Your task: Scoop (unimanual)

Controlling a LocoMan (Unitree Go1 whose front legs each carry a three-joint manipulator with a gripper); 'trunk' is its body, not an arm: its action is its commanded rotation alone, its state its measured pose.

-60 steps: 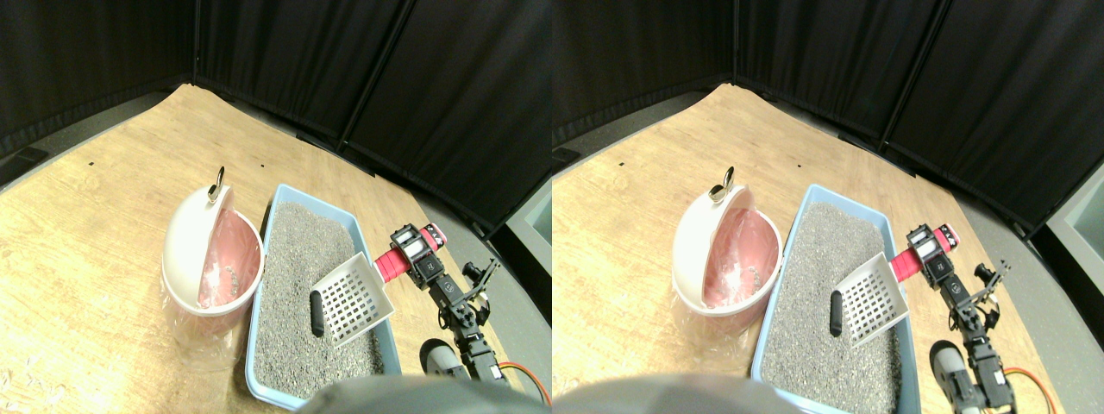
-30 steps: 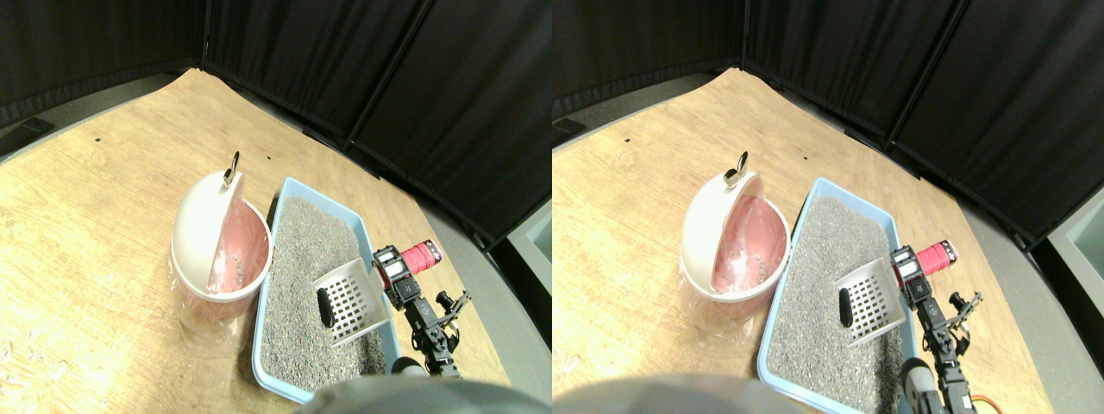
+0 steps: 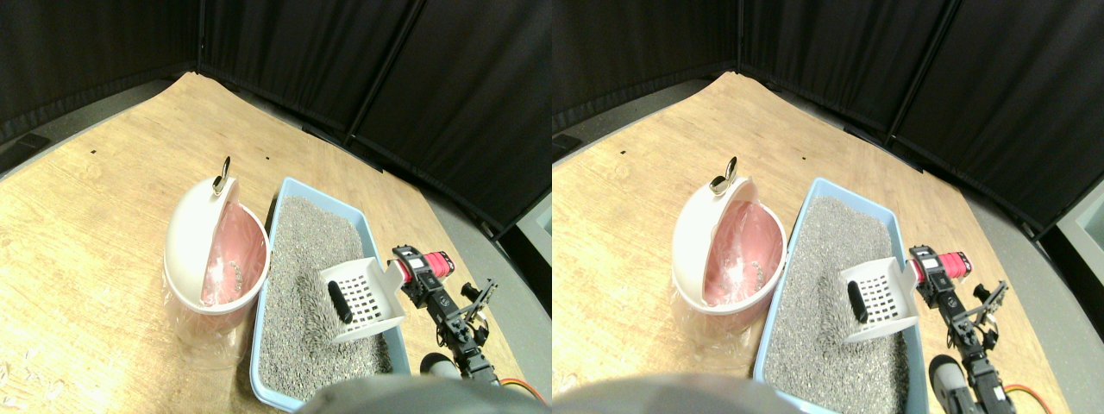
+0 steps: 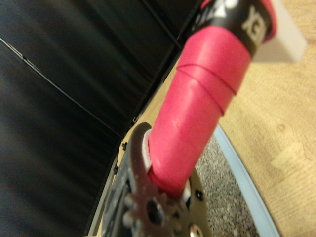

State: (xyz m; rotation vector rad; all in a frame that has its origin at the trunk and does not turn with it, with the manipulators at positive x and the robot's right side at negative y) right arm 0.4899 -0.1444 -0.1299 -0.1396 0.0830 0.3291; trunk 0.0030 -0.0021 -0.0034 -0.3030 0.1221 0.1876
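A white slotted scoop (image 3: 366,296) is held about level over the grey litter (image 3: 315,250) in the light blue litter box (image 3: 279,200). A small black cylinder (image 3: 338,303) lies inside the scoop near its left edge. My right gripper (image 3: 413,270) is shut on the scoop's red wrapped handle (image 3: 437,262) at the box's right rim. In the wrist view the red handle (image 4: 197,113) fills the middle and runs into the dark jaw frame, with litter (image 4: 224,197) and the blue rim (image 4: 247,185) beyond. A white bin with a pink liner (image 3: 226,259) stands open, left of the box.
The bin's white swing lid (image 3: 191,233) is tipped up and carries a metal hook (image 3: 221,177). Everything sits on a wooden table (image 3: 95,207). Black curtains (image 3: 362,60) close off the back and right. A furrow marks the litter to the left of the scoop.
The scoop has swung from tilted, mouth down in the litter, to about level with the black cylinder inside it. The whole picture has shifted a little, so the camera moved.
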